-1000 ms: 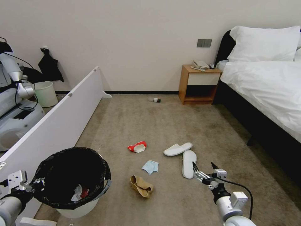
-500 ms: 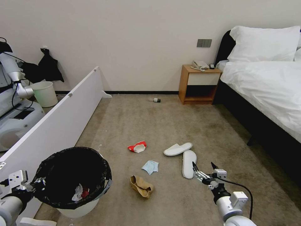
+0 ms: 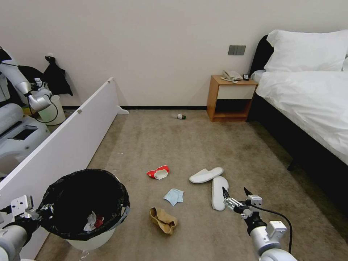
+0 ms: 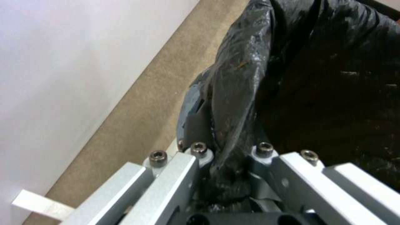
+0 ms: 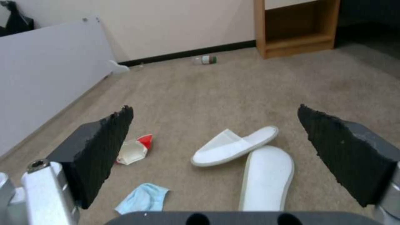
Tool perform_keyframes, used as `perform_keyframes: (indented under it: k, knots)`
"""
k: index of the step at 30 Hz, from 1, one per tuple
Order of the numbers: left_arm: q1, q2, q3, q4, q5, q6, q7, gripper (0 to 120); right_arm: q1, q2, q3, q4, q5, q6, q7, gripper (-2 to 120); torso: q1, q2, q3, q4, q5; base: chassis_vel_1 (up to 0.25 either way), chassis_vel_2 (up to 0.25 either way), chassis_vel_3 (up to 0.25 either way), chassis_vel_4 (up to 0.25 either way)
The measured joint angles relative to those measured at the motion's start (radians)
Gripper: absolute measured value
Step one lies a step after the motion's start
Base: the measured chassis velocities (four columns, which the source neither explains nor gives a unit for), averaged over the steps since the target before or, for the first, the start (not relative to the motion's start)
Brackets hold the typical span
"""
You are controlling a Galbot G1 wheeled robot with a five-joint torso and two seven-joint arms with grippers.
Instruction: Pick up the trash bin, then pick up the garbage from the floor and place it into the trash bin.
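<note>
The left hand is gripping the trash bin by its rim; the right hand is hovering wide open, empty, beside two slippers.

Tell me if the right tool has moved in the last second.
No. The right tool stays open just beside the nearer slipper, as before; the slight shift of the whole picture is the camera's.

The trash bin stands at the near left beside the board. On the floor, packet, face mask and cardboard scrap lie left of the two slippers. The bottle lies by the far wall, left of the nightstand; the bed is to the right.
</note>
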State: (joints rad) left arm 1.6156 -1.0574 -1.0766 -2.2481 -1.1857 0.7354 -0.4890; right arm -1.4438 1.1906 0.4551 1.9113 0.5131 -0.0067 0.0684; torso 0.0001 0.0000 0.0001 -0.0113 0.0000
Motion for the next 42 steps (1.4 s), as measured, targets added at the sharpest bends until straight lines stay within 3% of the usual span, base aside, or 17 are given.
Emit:
perform_keyframes:
  k: [19, 27, 31, 37, 42]
  knots:
    - [0.003, 0.000, -0.001, 0.002, -0.003, 0.000, 0.000, 4, -0.003, -0.004, -0.003, -0.008, -0.005, 0.002, -0.010, 100, 0.000, 0.000, 0.000, 0.0000, 0.0000, -0.058, 0.067, 0.060, -0.056]
    - [0.005, -0.005, -0.004, -0.008, -0.003, 0.000, -0.001, 4, 0.010, -0.026, -0.060, -0.054, -0.098, -0.005, -0.037, 100, 0.000, 0.000, 0.000, 0.0001, 0.0000, -0.008, 0.016, 0.015, -0.010]
    - [0.006, -0.007, 0.001, -0.016, 0.001, 0.000, -0.002, 4, 0.033, -0.048, -0.113, -0.071, -0.105, -0.080, -0.059, 100, 0.000, 0.000, 0.000, 0.0000, 0.0001, 0.000, 0.000, 0.000, 0.000]
    - [0.009, -0.007, 0.003, -0.027, 0.005, 0.000, -0.004, 4, 0.096, -0.076, -0.214, -0.071, -0.133, -0.294, -0.076, 100, 0.000, 0.000, 0.000, 0.0001, 0.0000, 0.000, 0.000, 0.000, 0.000]
    - [0.012, -0.009, 0.008, -0.033, 0.009, 0.000, -0.005, 4, 0.136, -0.064, -0.259, -0.087, -0.135, -0.361, -0.105, 100, 0.000, 0.000, 0.000, 0.0002, -0.0001, 0.000, 0.000, 0.000, 0.000]
